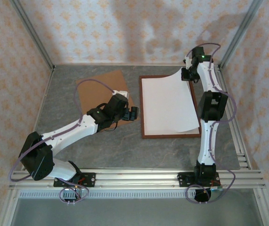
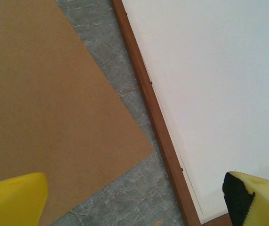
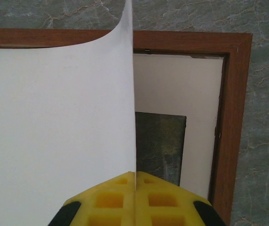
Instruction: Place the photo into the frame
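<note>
A brown backing board (image 1: 98, 94) lies flat on the grey marbled table (image 1: 125, 150), left of centre.

Photo (image 1: 167, 106) atop frame (image 1: 172, 136), far-R corner up; board (image 1: 97, 87) L of frame, on table (image 1: 125, 150)

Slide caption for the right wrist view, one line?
Right claw pinches one edge of the photo, white back showing, curled up over the white mat in the frame.
</note>
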You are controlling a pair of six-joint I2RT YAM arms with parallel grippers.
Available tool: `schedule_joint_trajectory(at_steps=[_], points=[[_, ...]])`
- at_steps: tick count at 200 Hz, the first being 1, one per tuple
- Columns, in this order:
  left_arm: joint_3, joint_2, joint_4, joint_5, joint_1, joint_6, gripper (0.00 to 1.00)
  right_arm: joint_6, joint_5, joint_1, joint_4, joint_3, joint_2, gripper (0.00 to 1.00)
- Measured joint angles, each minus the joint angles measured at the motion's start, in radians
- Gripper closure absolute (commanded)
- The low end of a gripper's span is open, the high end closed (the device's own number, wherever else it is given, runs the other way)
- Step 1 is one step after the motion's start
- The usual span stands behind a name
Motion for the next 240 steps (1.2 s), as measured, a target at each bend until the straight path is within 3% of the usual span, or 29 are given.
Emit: schedule_joint_trajectory(at_steps=[70,132,240], points=[[0.000,0.000,0.000,0.003,0.000,0.000,0.03,0.070,-0.029,-0.017,0.000,-0.027,0.000,0.94],[0.000,0.000,0.000,0.005,0.000,0.000,0.03,0.094,-0.032,-0.029,0.001,-0.044,0.014,0.65],[0.000,0.000,0.000,0.006,0.005,0.000,0.02,0.159,0.032,-0.029,0.019,-0.039,0.079,0.40]])
